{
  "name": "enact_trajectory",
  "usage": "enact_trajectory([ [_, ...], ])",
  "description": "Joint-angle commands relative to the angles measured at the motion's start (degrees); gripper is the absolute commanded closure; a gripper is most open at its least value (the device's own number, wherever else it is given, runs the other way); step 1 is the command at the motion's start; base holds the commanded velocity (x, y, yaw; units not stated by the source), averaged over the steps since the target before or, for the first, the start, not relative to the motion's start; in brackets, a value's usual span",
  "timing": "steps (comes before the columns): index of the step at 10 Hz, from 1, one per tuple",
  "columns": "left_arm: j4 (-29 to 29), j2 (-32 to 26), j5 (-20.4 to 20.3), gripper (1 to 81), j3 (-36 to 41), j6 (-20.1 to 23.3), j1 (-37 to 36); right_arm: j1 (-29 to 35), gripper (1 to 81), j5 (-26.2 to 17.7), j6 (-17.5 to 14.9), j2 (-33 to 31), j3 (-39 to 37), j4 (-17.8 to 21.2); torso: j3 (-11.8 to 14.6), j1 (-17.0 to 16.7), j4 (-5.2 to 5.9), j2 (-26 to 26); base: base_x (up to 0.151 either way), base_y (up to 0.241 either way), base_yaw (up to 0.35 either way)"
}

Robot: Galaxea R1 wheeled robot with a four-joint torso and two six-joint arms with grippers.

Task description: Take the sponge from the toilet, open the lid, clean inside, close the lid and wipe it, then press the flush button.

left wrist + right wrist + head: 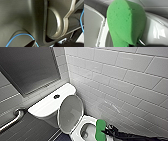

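Sponge [100, 127], porous green, apparently clamped by right gripper [105, 132] over glossy toilet [86, 119] bowl.

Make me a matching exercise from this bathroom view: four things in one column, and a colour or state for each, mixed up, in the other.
Things:
1. lid
2. sponge
3. flush button
4. grab bar

Colour or state:
a. small, dark, round
b. shiny metal, curved
c. raised, open
d. bright green

Pairs: 1-c, 2-d, 3-a, 4-b.
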Motion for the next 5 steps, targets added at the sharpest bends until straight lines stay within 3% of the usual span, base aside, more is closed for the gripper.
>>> enact_trajectory([
  [1, 0.0, 0.4, 5.1, 1.0, 0.9, 0.6, 2.1, 2.9, 81.1, 1.1, 0.6, -4.5, 5.5, 1.7, 0.0, 0.0, 0.00, 0.0, 0.000, 0.000, 0.000],
  [5, 0.2, 1.4, 5.1, 1.0, 0.7, 0.8, 2.0, -1.7, 81.1, 6.8, 0.5, -15.3, 19.3, 1.6, 0.0, 0.0, 0.00, 0.0, 0.000, 0.000, 0.000],
])
